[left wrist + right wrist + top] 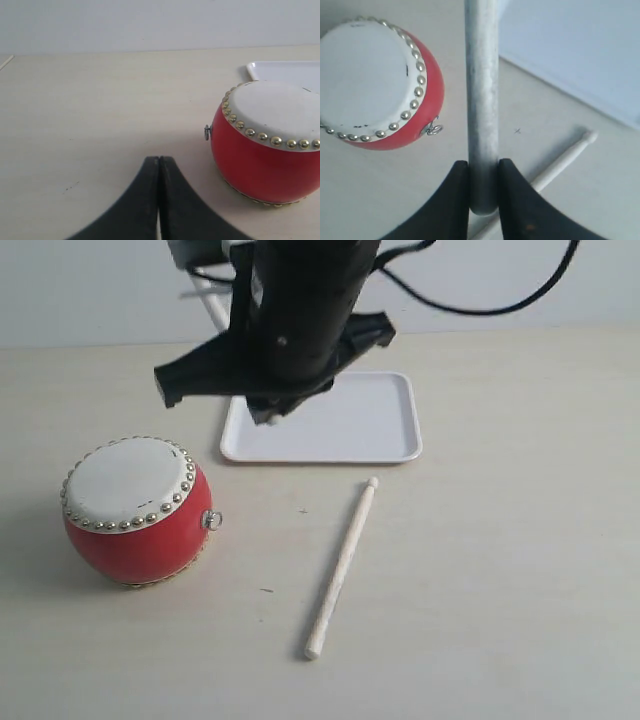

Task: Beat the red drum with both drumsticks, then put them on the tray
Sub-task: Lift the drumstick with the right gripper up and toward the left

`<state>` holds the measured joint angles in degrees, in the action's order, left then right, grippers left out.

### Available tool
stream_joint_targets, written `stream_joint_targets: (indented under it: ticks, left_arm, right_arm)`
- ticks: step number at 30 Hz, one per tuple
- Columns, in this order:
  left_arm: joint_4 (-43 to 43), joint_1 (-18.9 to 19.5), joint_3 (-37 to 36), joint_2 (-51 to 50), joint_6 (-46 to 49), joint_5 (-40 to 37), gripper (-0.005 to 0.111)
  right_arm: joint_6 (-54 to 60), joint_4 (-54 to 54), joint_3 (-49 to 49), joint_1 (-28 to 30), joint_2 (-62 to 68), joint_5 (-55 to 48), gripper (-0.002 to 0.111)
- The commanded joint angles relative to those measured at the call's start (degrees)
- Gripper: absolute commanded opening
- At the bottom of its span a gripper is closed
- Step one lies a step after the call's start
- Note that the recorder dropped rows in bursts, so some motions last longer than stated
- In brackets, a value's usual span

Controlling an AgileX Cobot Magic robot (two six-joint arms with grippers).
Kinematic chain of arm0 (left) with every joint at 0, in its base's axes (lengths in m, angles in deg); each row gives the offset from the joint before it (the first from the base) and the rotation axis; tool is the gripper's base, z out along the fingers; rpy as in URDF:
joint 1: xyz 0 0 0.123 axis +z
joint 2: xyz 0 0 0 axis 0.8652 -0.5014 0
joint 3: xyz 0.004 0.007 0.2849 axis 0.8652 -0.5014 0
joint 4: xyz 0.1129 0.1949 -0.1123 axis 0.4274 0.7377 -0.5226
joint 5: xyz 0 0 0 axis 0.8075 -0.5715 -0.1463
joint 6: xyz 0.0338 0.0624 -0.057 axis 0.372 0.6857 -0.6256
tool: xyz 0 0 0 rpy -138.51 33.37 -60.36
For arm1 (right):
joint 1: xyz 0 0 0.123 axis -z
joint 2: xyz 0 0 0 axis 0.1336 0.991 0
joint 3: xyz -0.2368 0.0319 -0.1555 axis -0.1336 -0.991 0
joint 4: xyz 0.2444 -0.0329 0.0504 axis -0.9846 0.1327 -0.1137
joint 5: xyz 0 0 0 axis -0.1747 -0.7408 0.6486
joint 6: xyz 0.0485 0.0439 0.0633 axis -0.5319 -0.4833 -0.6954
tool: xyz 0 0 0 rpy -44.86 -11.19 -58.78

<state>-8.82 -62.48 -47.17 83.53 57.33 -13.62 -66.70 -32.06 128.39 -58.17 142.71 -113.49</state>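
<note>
The red drum (135,510) stands upright on the table at the left, its cream skin facing up. My right gripper (482,162) is shut on one drumstick (481,90) and holds it above the table between the drum (375,85) and the tray (570,45). In the exterior view the right arm (290,330) hangs over the tray's left end. The second drumstick (342,568) lies loose on the table, right of the drum and in front of the white tray (370,415). My left gripper (159,159) is shut and empty, well above the table.
A black cable (480,305) loops behind the right arm at the back. The pale tabletop (500,620) stretches to the right and front of the loose stick. A corner of the tray (285,67) shows behind the drum in the left wrist view.
</note>
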Motion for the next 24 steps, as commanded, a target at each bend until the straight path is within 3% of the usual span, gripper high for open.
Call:
stream_joint_targets:
  ticks: [1,7,15,20,24]
  left_arm:
    - [-0.12,-0.38,-0.16,0.31,-0.02,0.31,0.000]
    - [-0.12,-0.38,-0.16,0.31,-0.02,0.31,0.000]
    - [-0.12,-0.38,-0.16,0.31,-0.02,0.31,0.000]
    - [-0.12,-0.38,-0.16,0.31,-0.02,0.31,0.000]
    - [2.14,-0.38,-0.16,0.31,1.32,3.78,0.000]
  right_arm:
    - [12.57,-0.88,-0.06,3.17,-6.43,1.11,0.000]
    - [36.49,-16.19,-0.18,9.21,-9.16,4.49,0.000]
    - [77.40,-53.86,-0.18,13.58,-3.57,4.82,0.000]
    - [94.13,-63.65,-0.18,14.87,1.29,3.03,0.000]
    - [101.69,-68.53,-0.18,16.19,4.37,-5.78,0.000]
